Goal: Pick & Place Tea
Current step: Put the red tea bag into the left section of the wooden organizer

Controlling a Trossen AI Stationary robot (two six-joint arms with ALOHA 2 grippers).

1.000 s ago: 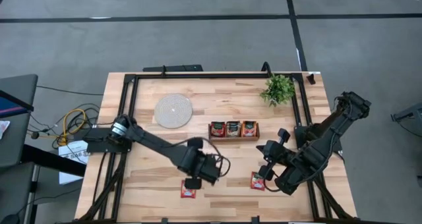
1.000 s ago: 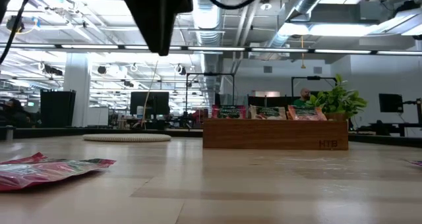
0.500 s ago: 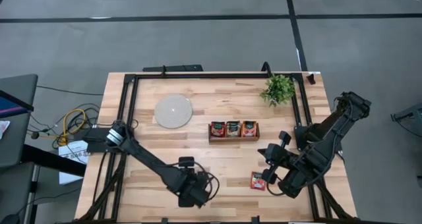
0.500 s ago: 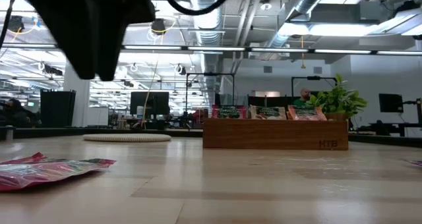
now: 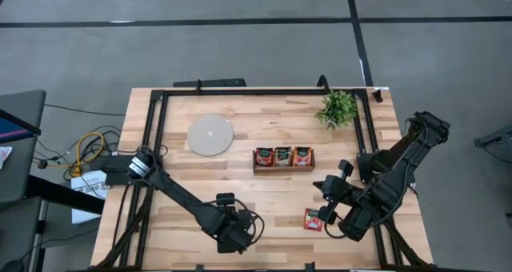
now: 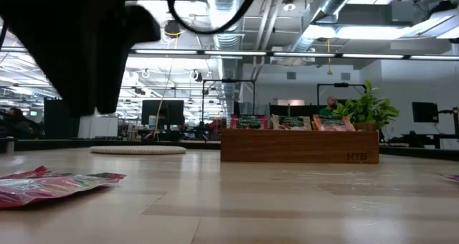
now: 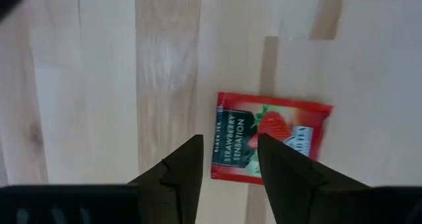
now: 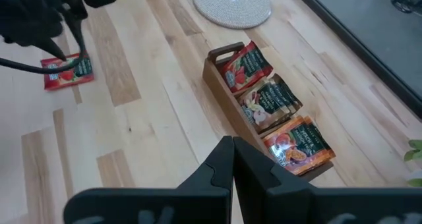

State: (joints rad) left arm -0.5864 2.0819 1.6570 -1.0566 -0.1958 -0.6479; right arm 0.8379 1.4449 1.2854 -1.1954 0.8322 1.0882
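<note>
Red foil catches the eye: a flat square strawberry tea sachet (image 7: 270, 140) with a dark label band and a strawberry picture lies flat on the pale, straight-grained wooden table (image 5: 272, 120), near its front edge on the left arm's side. The left gripper (image 7: 227, 165) hovers directly above it, its two dark, wedge-shaped fingers spread apart with the sachet's banded end showing in the gap between them. From the right wrist camera the same sachet (image 8: 66, 73) appears just under the left arm's fingers. At table height, a crinkled red sachet (image 6: 54, 184) lies flat on the boards.

A second red sachet (image 5: 313, 219) lies flat on the wood near the front edge on the right arm's side, just beside the right gripper (image 8: 232, 159), whose fingers are pressed together and hold nothing.

More tea stands upright in a brown three-compartment wooden tray (image 5: 283, 167) at the middle of the table: a red sachet (image 8: 248, 63) in one end compartment, a pale grey-green one (image 8: 271, 99) in the middle, and an orange one (image 8: 298, 141) at the other end. Each is glossy, with a dark top band.

Behind the tray, a round grey-white woven disc (image 5: 210, 134) lies flat on the left arm's side, and a small leafy green plant (image 5: 338, 108) stands near the far corner on the right arm's side. A black metal frame (image 5: 264, 91) borders the tabletop.
</note>
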